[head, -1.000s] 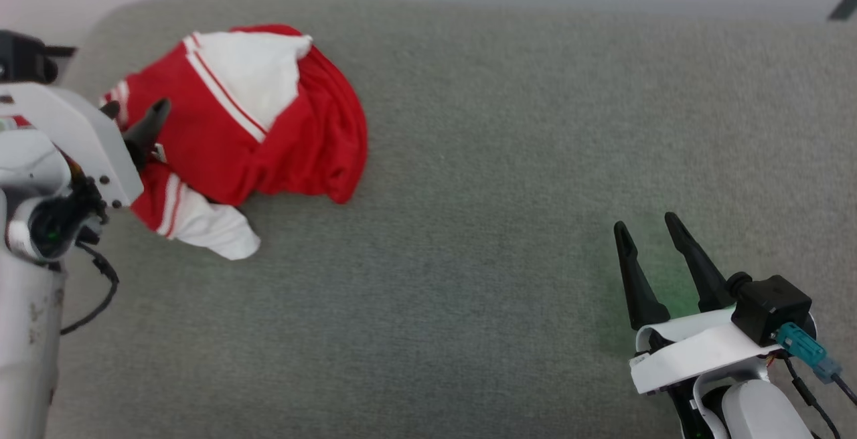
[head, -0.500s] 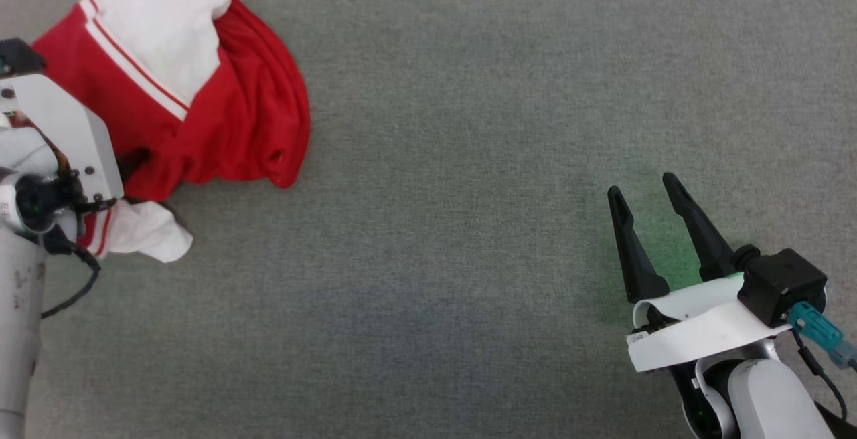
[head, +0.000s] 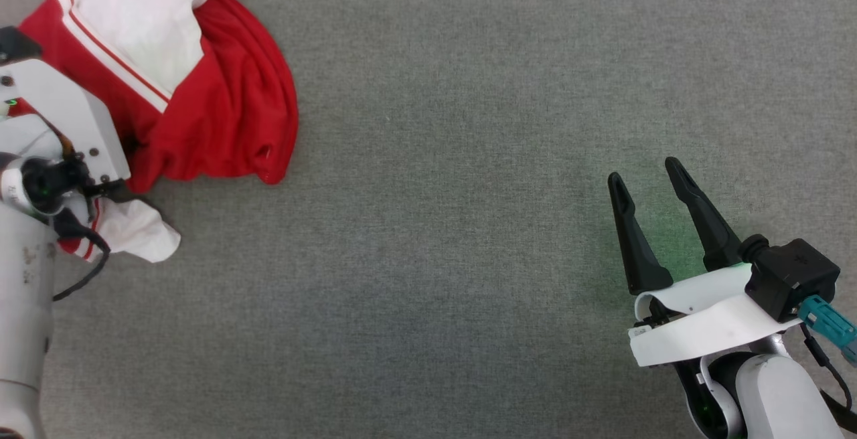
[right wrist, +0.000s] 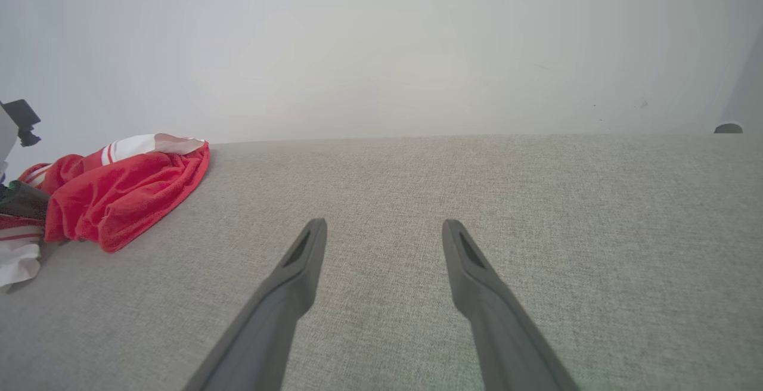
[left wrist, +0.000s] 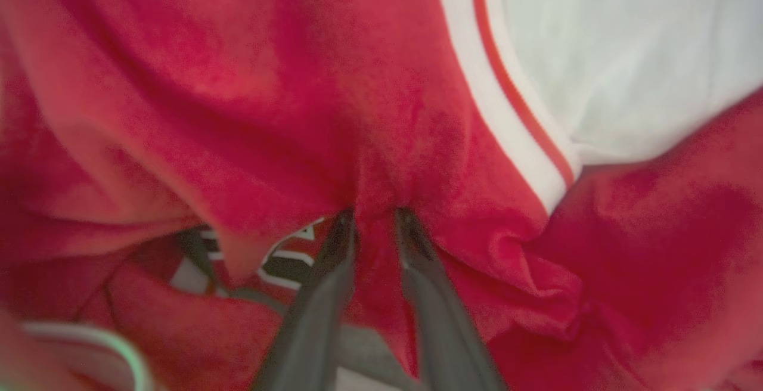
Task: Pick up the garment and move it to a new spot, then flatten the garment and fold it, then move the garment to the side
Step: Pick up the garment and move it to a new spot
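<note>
The garment point(head: 227, 111) lies crumpled at the far left of the grey fabric surface: red cloth, a white sleeve with red stripe trim on top, another white sleeve end near the front. In the left wrist view my left gripper point(left wrist: 372, 218) has its two fingers drawn close, with a fold of the red garment point(left wrist: 268, 81) pinched between them and dark white-outlined lettering showing beneath. In the head view the left wrist housing point(head: 60, 118) covers those fingers. My right gripper point(head: 646, 174) stands open at the lower right, well away from the garment point(right wrist: 125, 191), nothing between its fingers point(right wrist: 304, 254).
The grey fabric surface point(head: 469, 158) stretches wide between the garment and my right gripper. A pale wall point(right wrist: 381, 51) rises behind its far edge. A black cable point(head: 80, 272) hangs from my left forearm.
The head camera has tilted, so the whole picture has shifted. My left gripper has gone down into the garment and its fingers have closed on a fold. The right gripper stays open.
</note>
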`<state>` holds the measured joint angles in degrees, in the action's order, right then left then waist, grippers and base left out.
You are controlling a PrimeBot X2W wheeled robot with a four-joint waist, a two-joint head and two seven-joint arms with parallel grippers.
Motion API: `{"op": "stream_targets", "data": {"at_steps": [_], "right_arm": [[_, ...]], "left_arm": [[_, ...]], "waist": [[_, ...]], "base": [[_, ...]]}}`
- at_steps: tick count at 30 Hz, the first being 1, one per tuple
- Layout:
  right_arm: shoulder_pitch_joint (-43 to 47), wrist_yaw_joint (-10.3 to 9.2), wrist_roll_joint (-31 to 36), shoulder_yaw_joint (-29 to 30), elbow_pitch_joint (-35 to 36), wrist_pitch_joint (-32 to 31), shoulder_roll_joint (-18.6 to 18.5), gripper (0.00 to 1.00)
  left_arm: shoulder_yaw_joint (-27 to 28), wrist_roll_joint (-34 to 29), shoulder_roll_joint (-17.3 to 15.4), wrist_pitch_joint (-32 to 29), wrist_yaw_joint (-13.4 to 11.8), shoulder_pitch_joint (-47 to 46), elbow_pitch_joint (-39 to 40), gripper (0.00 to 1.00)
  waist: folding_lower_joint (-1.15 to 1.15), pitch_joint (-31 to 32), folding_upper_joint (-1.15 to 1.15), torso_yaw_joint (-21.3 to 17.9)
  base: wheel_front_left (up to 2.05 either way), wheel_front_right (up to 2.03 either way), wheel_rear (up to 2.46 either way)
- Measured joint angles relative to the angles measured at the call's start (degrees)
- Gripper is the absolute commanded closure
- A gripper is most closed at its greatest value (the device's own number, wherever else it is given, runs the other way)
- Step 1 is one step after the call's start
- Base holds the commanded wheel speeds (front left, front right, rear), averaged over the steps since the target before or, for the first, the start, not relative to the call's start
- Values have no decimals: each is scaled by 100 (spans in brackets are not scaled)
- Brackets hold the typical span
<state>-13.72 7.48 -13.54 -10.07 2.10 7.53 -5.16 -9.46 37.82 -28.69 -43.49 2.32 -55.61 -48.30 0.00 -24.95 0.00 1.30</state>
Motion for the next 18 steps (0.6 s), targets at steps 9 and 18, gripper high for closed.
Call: {"op": "stream_targets", "data": {"at_steps": [9,18], "right_arm": [[129,0,-7,70,-78,-2,13,0],[336,0,-49,137,-210,18,73,0]], "left_arm": [[-148,-136,-119,476,237,-382,92,100],[-322,-291,-246,1055,407,-840,655,100]], "waist": [[0,356,0,118],[0,894,0,300]], "base": [[0,0,0],[0,0,0]]}}
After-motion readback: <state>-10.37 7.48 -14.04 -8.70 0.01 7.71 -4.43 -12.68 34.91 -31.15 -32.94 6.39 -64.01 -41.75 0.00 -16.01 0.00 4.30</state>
